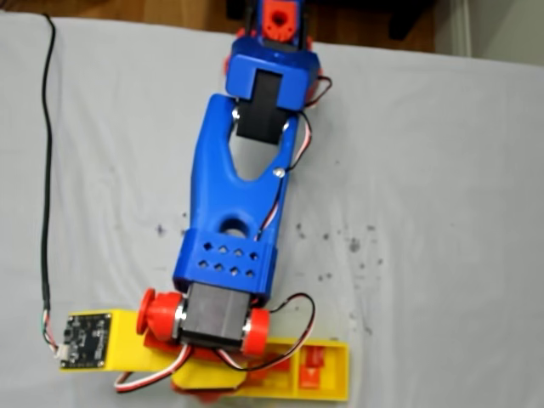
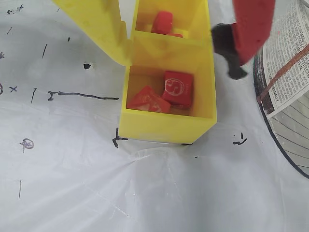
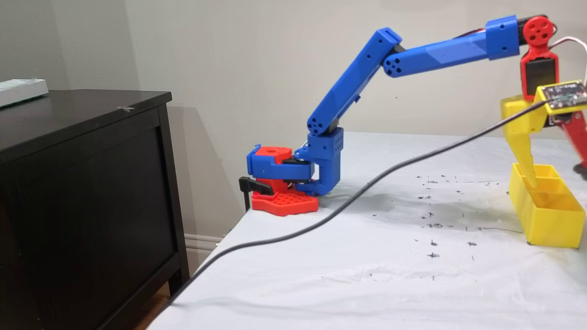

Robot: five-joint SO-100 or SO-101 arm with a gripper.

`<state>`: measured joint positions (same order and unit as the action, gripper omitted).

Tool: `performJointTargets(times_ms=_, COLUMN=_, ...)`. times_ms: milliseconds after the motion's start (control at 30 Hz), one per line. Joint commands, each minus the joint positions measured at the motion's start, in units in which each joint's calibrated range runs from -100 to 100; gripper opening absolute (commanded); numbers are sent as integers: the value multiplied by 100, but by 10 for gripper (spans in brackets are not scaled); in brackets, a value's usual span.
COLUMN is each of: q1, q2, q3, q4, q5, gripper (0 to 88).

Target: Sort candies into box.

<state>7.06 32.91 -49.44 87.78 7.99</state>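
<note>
Yellow plastic, the box [image 1: 327, 374] sits at the bottom edge of a fixed view, under the blue arm [image 1: 234, 212], red candies [image 1: 312, 357] visible inside. In the wrist view, two candies [image 2: 166, 93] lie in the near compartment, another [image 2: 163, 21] beyond; the fingers [image 2: 169, 29] are spread apart and empty. The other fixed view puts the yellow finger [image 3: 527, 160] inside the box. Likely a drop-off just done; next comes lifting clear to fetch any remaining candy.

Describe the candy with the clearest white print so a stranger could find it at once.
In the wrist view, find the yellow box on the white table cover. In its nearest compartment two red candies overlap. Take the right-hand candy: it shows a curly white print on its face, while its neighbour is tipped at an angle.
</note>
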Motion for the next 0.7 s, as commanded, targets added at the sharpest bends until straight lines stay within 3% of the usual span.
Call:
performJointTargets(times_ms=0, q1=-45, q2=-560, q3=-204, q4=60, q5=34, gripper=19)
performJointTargets(times_ms=233, q1=-54, q2=-1340, q3=661, q4=-129, q5=-15, gripper=6)
performJointTargets(times_ms=433, q1=-226, q2=-3868, q3=4057, q4=-1831, q5=-39, gripper=2)
performJointTargets(times_ms=667, q1=-353, q2=-6412, q3=6952, q4=-2527, q5=-15, gripper=2)
